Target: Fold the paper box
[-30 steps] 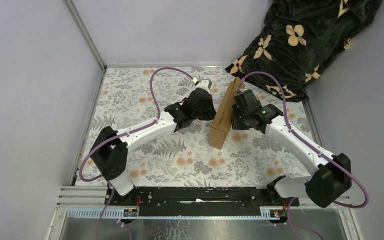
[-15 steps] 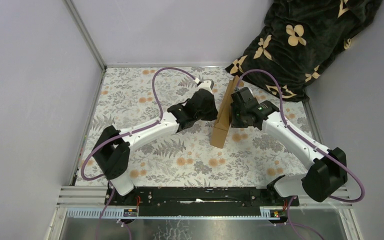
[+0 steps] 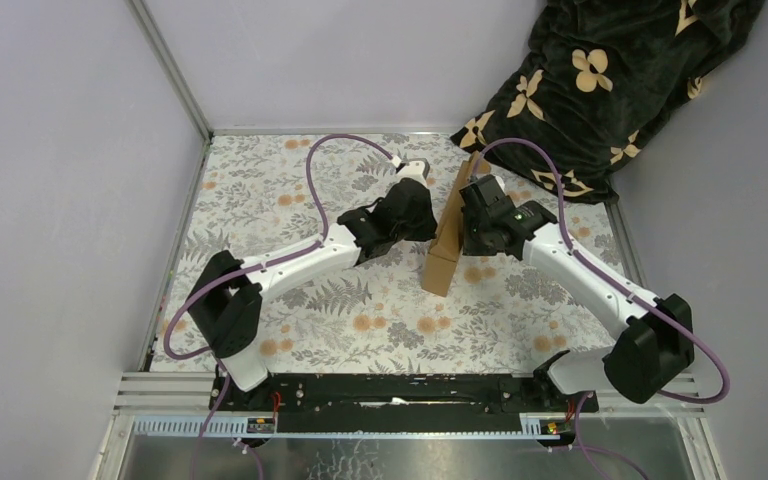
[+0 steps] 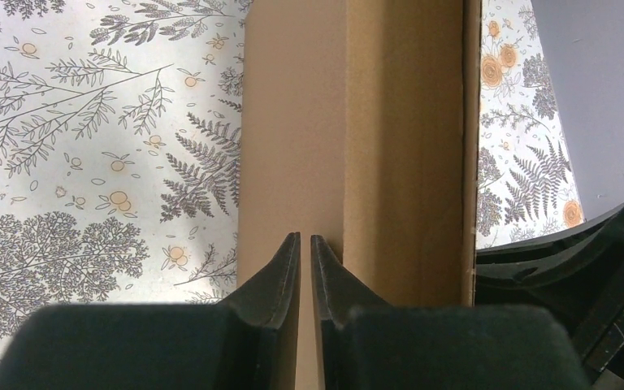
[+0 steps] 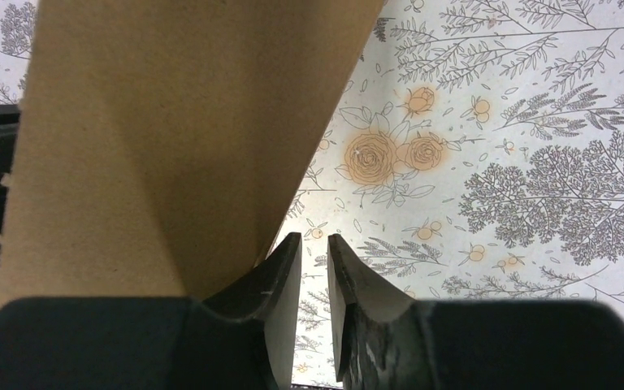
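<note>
- While standing on one long edge, slants across floral cloth (image 3: 290, 210), right of middle: box (image 3: 442, 262), plain brown, folded up thin.
- Points far end at dark blanket (image 3: 610, 80) with cream flowers, heaped in far right corner; near end aimed back toward arm bases.
- Sits between both grippers, one at each broad face, roughly midway along its length.
- Left gripper (image 3: 425, 222): reaches in from the left, tips at box's left face.
- Seen from left wrist: left gripper (image 4: 305, 242) all but closed, only a thin slit between fingers (image 4: 280, 276), nothing pinched.
- Aims tips squarely at box (image 4: 357, 122), whose brown panel fills the middle of that view; touching or just short of it, cannot tell.
- Shows a lengthwise step on that panel: lighter strip on one side, darker strip on the other, cloth on both flanks.
- Right gripper (image 3: 465, 228): comes in from the right, opposite the left one, tips at box's right face.
- Seen from right wrist: right gripper (image 5: 314, 240) a little apart, cloth visible through the gap, nothing held.
- Rests outer side of one finger (image 5: 272, 280) against lower corner of box (image 5: 171, 138), which rises tilted up and away from it.
- Purple cables (image 3: 320, 160): one looping over each arm.
</note>
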Robot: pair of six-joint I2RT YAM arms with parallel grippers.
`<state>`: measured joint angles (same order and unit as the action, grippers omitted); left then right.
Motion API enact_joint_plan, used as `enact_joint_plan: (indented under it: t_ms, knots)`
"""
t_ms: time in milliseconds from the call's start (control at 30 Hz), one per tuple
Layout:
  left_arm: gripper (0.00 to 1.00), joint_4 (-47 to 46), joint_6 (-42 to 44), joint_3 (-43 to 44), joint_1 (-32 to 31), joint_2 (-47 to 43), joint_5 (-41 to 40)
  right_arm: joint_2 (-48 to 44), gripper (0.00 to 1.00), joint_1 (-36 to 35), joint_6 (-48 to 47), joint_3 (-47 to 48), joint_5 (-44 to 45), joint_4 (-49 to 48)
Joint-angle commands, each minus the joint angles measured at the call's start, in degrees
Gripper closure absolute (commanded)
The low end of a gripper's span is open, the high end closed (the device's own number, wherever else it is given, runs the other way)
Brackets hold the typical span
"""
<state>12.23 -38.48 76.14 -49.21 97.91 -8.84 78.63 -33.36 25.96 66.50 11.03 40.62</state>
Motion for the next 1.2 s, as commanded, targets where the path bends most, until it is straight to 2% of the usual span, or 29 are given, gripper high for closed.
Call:
enact_joint_plan:
  t_ms: [0,433,767,1167]
  knots:
    - [0.85,-4.13,-1.87,0.13,-4.99,0.72,7.75,-2.94,0.72,-2.82,0.80,0.15,-2.66,-7.65]
    - [0.85,-3.71,-1.61,-0.78,-4.14,-0.56,6.85,-5.02,0.67,-2.73,-1.99,3.08,2.62,-2.65]
    - [0.85,-3.72,-1.34,-0.50,-4.05,-0.69,6.82,-8.24,0.58,-1.28,-3.98,5.08,5.57,1.21]
    - [0.85,-3.12,-0.41,4.45,-4.05,1.42,7.68,-11.12,0.57,3.66,-4.72,1.11,2.38,0.36]
